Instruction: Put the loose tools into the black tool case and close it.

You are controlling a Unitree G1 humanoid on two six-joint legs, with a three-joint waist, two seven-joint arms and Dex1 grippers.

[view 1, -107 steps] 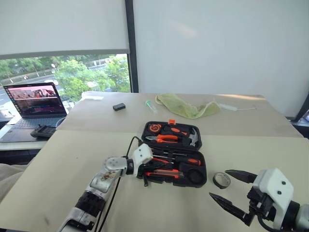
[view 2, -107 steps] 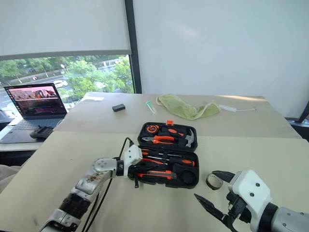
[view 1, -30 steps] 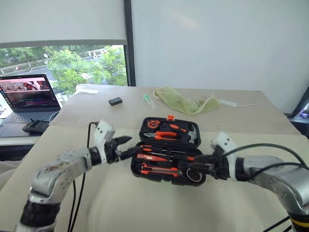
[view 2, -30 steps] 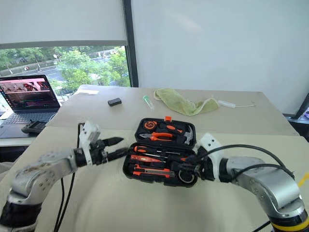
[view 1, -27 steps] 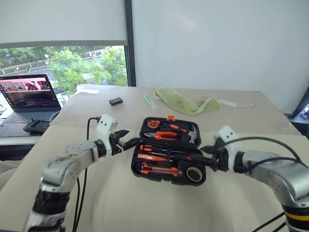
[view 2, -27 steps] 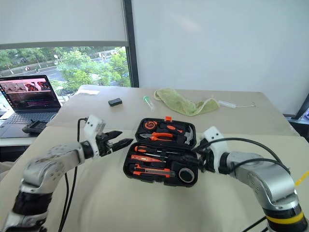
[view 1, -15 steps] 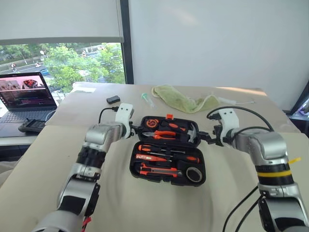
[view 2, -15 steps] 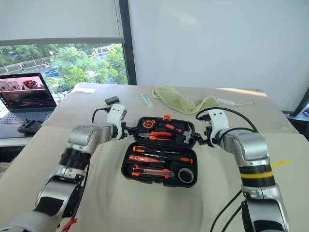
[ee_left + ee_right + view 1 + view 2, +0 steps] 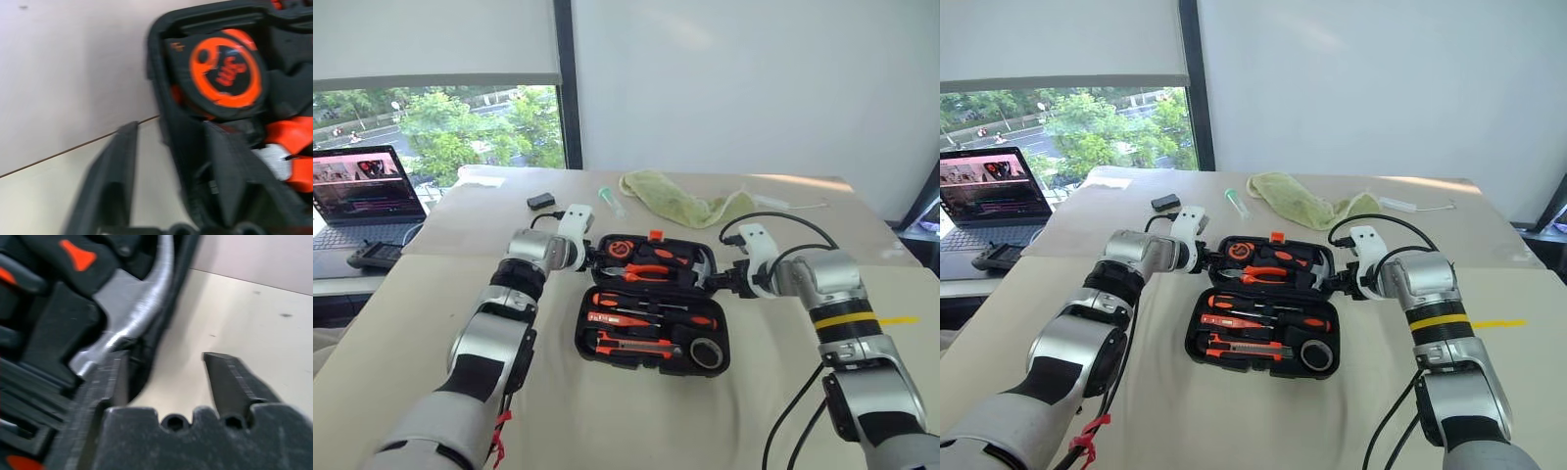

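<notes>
Your counter (image 9: 401, 333) carries the black tool case (image 9: 656, 305), lying open near its middle, with the lid half away from you and the tray half toward you. Set against the frames from a few seconds back, the tape roll (image 9: 707, 353) has left the bare counter to the right of the case and now sits in the tray's near right corner. The two long screwdrivers (image 9: 656, 305), the slim red screwdriver (image 9: 628, 324) and the utility knife (image 9: 641, 344) lie in their slots in the tray; the pliers (image 9: 646, 273), the hammer (image 9: 702, 270) and a round orange tape measure (image 9: 625, 250) fill the lid.

Both arms have gone forward since an earlier frame, when they hovered beside the tray. The left pincer (image 9: 590, 254) is now at the lid's left edge. In the left wrist view its fingers (image 9: 115, 181) stand narrowly parted and straddle the case's rim, one outside over the counter and one inside beside the tape measure. The right pincer (image 9: 724, 280) is at the lid's right edge. In its wrist view one finger (image 9: 105, 382) sits against the rim by the hammer head and the other over bare counter, also narrowly parted. You cannot tell whether either one actually presses on the rim.
</notes>
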